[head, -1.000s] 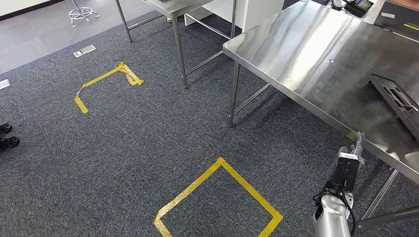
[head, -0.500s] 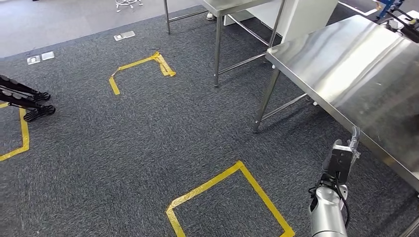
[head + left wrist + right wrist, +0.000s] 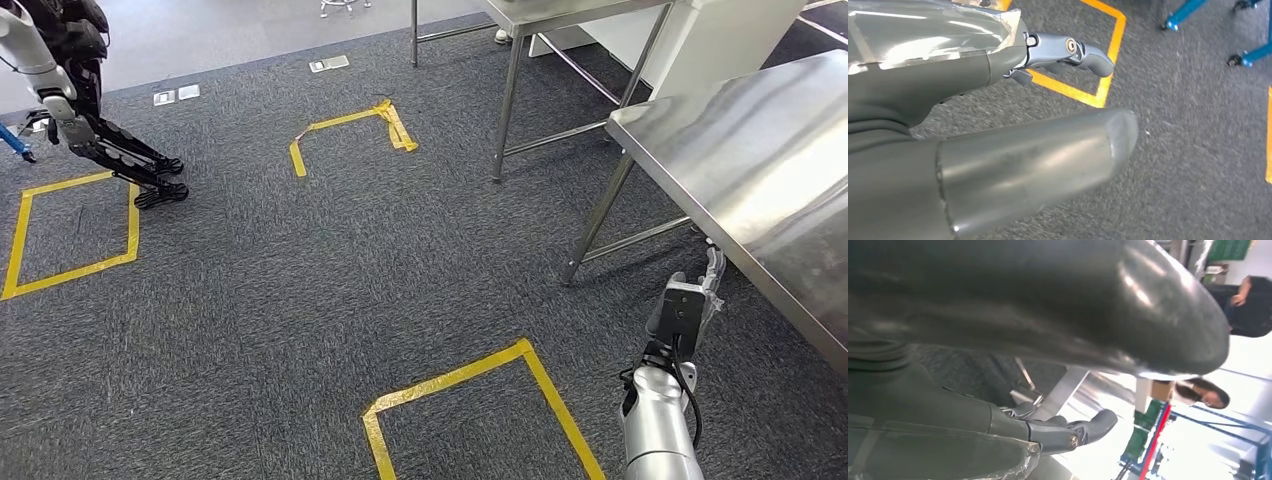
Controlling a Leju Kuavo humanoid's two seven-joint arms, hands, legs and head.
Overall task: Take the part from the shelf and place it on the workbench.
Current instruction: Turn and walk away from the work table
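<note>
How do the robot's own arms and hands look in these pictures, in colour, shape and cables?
The right arm is a rounded silver tube with black cables looping at the wrist, where a black box-shaped module sits. The right hand is grey. In the wrist views each hand shows a thick, smooth grey thumb and darker blue-grey fingers with a round metal pin; the left hand has a glossy cover.

Silver right arm (image 3: 655, 425), black cable looped at wrist; right hand (image 3: 690, 300) grey; left hand (image 3: 998, 125) glossy grey thumb.
</note>
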